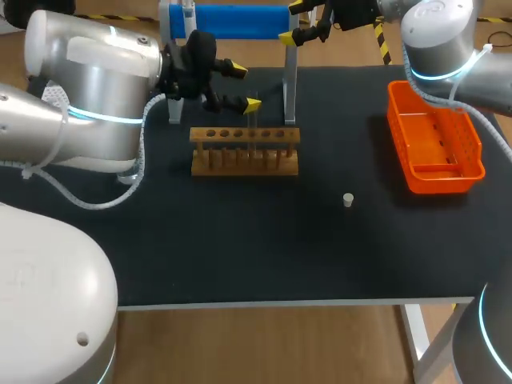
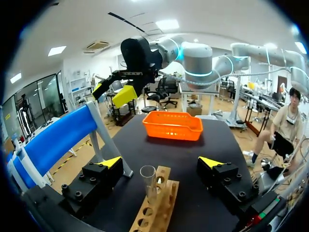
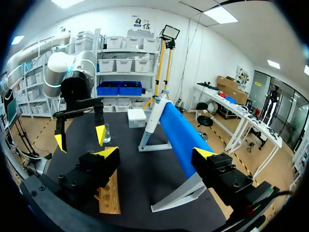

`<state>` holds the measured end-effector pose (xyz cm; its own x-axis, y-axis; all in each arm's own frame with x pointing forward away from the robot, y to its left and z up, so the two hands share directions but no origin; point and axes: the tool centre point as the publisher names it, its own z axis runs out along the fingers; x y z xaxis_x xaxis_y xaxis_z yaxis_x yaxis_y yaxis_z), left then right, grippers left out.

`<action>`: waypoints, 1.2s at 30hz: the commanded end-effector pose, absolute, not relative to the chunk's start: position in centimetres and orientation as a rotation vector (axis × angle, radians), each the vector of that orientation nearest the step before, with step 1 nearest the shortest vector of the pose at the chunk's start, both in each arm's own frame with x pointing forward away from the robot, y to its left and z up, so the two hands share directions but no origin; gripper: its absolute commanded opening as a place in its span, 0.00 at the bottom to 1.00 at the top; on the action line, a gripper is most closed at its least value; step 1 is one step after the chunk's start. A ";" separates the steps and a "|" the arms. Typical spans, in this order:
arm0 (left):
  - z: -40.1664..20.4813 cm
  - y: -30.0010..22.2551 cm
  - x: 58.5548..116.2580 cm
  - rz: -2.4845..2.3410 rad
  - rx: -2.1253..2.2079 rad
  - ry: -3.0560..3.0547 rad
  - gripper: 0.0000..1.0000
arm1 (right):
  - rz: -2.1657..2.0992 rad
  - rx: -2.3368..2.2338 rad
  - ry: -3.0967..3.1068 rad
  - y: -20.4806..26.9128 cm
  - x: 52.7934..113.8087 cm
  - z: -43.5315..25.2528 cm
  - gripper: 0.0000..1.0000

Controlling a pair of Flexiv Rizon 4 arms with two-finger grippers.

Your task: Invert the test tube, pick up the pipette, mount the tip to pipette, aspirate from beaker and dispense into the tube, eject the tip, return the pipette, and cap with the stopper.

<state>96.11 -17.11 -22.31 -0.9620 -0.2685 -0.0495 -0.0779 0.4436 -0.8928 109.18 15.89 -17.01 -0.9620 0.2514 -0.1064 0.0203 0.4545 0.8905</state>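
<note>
A clear test tube (image 2: 148, 180) stands upright in the wooden rack (image 1: 244, 152), mouth up. My left gripper (image 1: 246, 87) hangs just above the rack, open, its fingers on either side of the tube (image 1: 251, 126) and apart from it. The blue pipette (image 1: 232, 20) lies on its stand at the table's back edge. My right gripper (image 1: 291, 22) is open beside the pipette's right end, and the pipette (image 3: 176, 133) lies ahead between its fingers, not touched. A small white stopper (image 1: 348, 200) sits on the mat to the rack's right.
An orange basket (image 1: 436, 140) stands at the right side of the black mat. In the right wrist view a white box (image 3: 136, 117) sits beyond the pipette stand. My left arm's bulky body covers the table's left part.
</note>
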 end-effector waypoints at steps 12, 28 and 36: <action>-25.7 -18.7 97.4 -1.538 -0.250 2.605 1.00 | 1.511 0.235 2.489 15.8 109.3 -16.9 1.00; -28.2 -19.7 97.7 -1.514 -0.167 2.656 1.00 | 1.511 0.235 2.489 15.8 109.3 -16.9 1.00; -28.7 -19.9 98.2 -1.505 -0.142 2.650 1.00 | 1.511 0.235 2.489 15.8 109.3 -16.9 1.00</action>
